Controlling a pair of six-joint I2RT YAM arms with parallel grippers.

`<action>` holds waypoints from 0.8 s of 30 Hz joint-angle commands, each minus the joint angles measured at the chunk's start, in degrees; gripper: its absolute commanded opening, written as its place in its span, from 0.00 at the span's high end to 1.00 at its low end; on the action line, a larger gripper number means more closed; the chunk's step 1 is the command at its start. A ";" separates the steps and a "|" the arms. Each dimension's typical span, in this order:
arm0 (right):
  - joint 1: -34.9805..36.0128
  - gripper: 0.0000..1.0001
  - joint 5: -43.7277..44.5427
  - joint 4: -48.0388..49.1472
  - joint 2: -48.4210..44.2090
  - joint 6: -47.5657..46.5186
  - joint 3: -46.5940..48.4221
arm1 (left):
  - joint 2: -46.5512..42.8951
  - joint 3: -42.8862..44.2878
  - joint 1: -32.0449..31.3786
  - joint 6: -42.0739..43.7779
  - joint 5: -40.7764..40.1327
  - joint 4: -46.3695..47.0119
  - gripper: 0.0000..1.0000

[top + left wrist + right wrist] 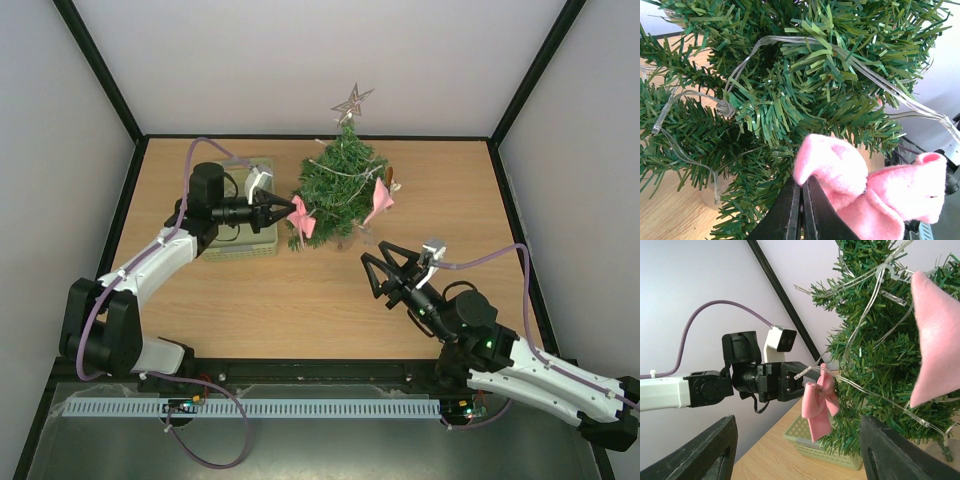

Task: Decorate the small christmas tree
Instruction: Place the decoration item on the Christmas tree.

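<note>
The small christmas tree (340, 185) stands at the table's back centre, wrapped in a clear light string (865, 70) and topped with a star (351, 102). My left gripper (285, 211) is shut on a pink felt bow (302, 218) and holds it against the tree's left lower branches. In the left wrist view the closed gripper (802, 187) pinches one loop of the bow (865, 185) under the tree's branches (790, 75). A second pink ornament (379, 202) hangs on the tree's right side. My right gripper (390, 270) is open and empty, in front of the tree and pointing at it.
A pale green basket (243, 225) sits left of the tree, under the left arm; it also shows in the right wrist view (815, 445). That view also shows the bow (819, 405), the tree (875, 365) and the second pink ornament (935, 340). Black frame posts edge the table.
</note>
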 commanded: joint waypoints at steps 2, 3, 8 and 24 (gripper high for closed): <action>0.22 0.36 1.30 -0.50 0.49 -0.48 -1.31 | -1.15 0.22 0.29 0.26 2.23 -0.44 0.98; 0.22 0.36 1.12 -0.50 1.28 -0.75 -1.34 | -1.57 0.08 0.31 0.30 2.38 -0.70 0.98; 0.22 0.44 -1.55 2.66 7.04 0.72 -1.46 | -2.41 -0.24 0.36 0.95 2.99 -2.98 0.98; -0.34 0.65 0.83 19.37 36.60 -1.42 7.66 | -2.82 0.37 0.46 5.33 4.60 -10.28 0.98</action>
